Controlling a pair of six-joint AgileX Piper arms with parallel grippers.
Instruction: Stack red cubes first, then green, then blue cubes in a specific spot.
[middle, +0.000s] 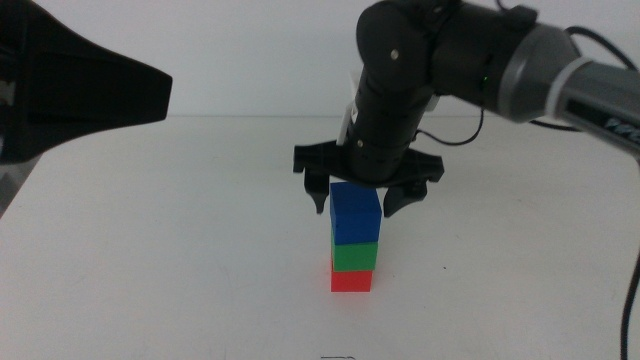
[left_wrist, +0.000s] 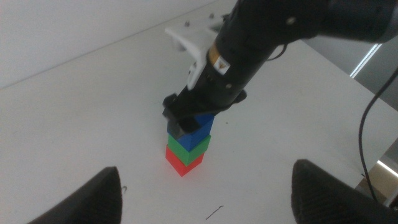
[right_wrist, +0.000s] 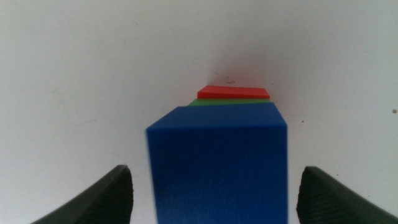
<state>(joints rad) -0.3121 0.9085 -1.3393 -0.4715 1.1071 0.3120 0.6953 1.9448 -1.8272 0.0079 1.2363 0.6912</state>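
A three-cube tower stands mid-table: red cube (middle: 352, 281) at the bottom, green cube (middle: 355, 257) on it, blue cube (middle: 356, 215) on top. My right gripper (middle: 356, 205) hangs over the tower, open, with a jaw on each side of the blue cube and a gap at both sides. In the right wrist view the blue cube (right_wrist: 217, 162) fills the space between the jaws of that gripper (right_wrist: 211, 193), with slivers of green (right_wrist: 205, 104) and red (right_wrist: 233, 93) beyond. My left gripper (left_wrist: 211, 199) is open and raised well off to the left (middle: 90, 95), looking at the tower (left_wrist: 189, 144).
The white tabletop (middle: 180, 250) around the tower carries nothing else. The right arm (middle: 520, 70) reaches in from the upper right with a cable hanging behind it.
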